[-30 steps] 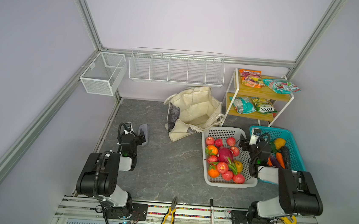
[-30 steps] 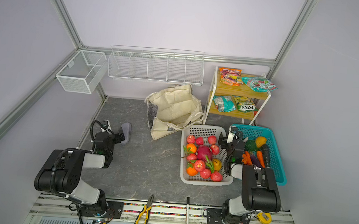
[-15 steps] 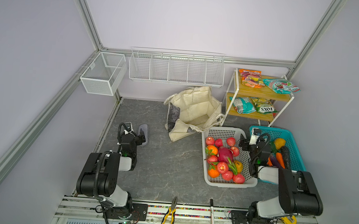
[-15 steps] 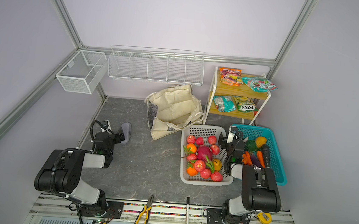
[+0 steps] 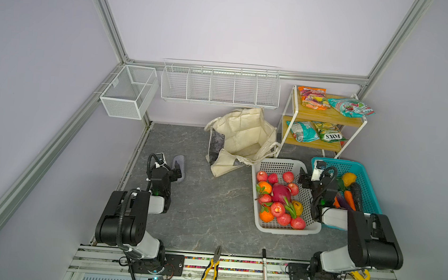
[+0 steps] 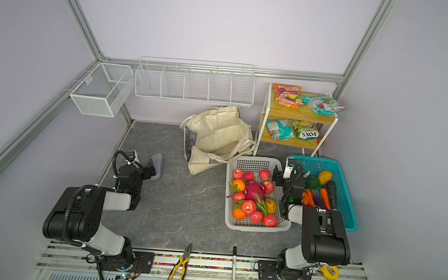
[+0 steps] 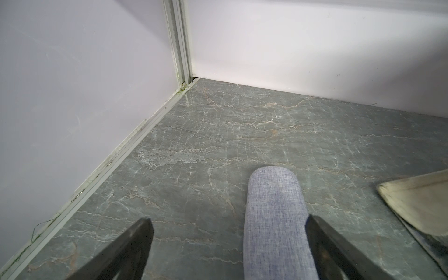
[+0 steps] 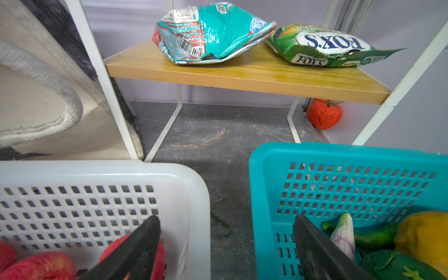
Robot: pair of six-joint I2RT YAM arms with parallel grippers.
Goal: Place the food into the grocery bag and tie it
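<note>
The cream grocery bag (image 5: 241,136) slumps open at the back, beside the shelf; a corner of it shows in the left wrist view (image 7: 417,194). Food: red and orange fruits and a magenta dragon fruit (image 5: 280,192) fill the white basket (image 5: 279,162). Vegetables lie in the teal basket (image 5: 353,164), and snack packets (image 8: 211,31) rest on the shelf. A red tomato (image 8: 323,114) sits under the shelf. My right gripper (image 8: 226,218) is open above the gap between the two baskets. At the far left, my left gripper (image 7: 229,218) is open low over the floor.
A grey-blue cloth-covered piece (image 7: 274,218) lies on the floor below my left fingers. Two white wire baskets (image 5: 219,85) hang on the walls. The wooden two-tier shelf (image 5: 324,116) stands at the back right. Pliers (image 5: 210,269) and a pen (image 5: 264,263) lie on the front rail.
</note>
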